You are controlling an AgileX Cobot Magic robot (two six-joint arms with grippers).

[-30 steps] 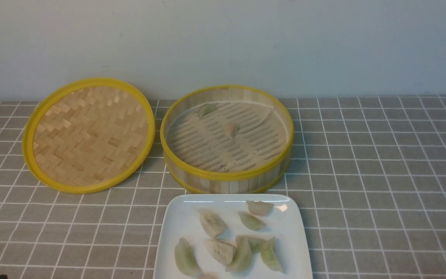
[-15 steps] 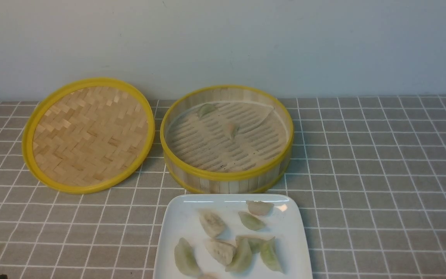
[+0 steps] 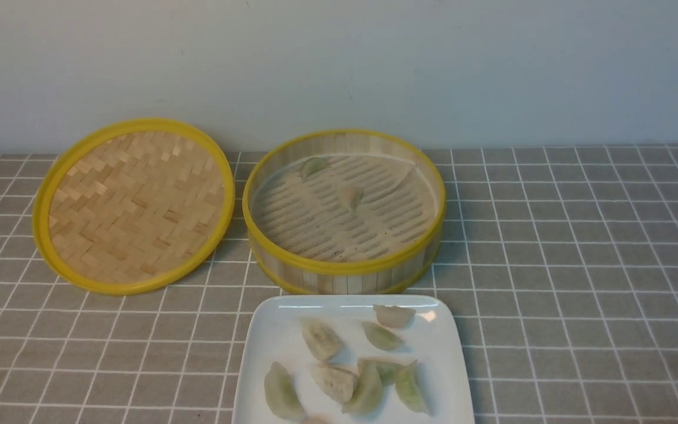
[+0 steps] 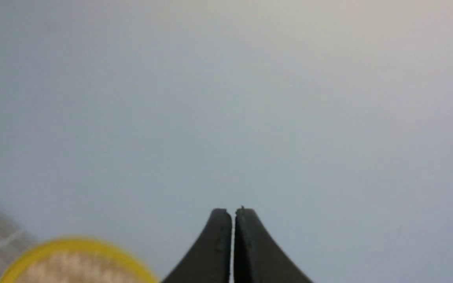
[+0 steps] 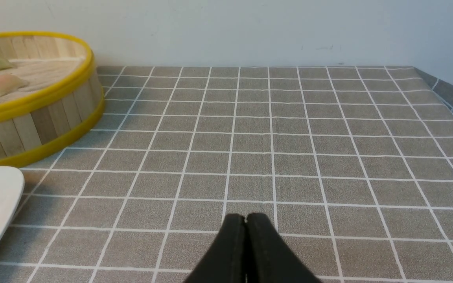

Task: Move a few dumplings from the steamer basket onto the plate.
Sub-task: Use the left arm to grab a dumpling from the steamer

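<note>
1. Gone from the front view's near-left corner is a small dark tip; nothing on the bench [image 3: 551,265] has shifted.
2. Left fingers [image 4: 222,236] and right fingers [image 5: 236,236] are both clenched on nothing, clear of the food.
3. Two dumplings [image 3: 351,196] lie in the steamer basket [image 3: 345,271] toward the far edge; several crowd the plate [image 3: 268,353] at the near edge.
4. Risks, as I judge them: a soft skin could stick to the paper liner [image 3: 315,224] and tear, or one dropped on the crowded plate could land on its neighbours.
</note>
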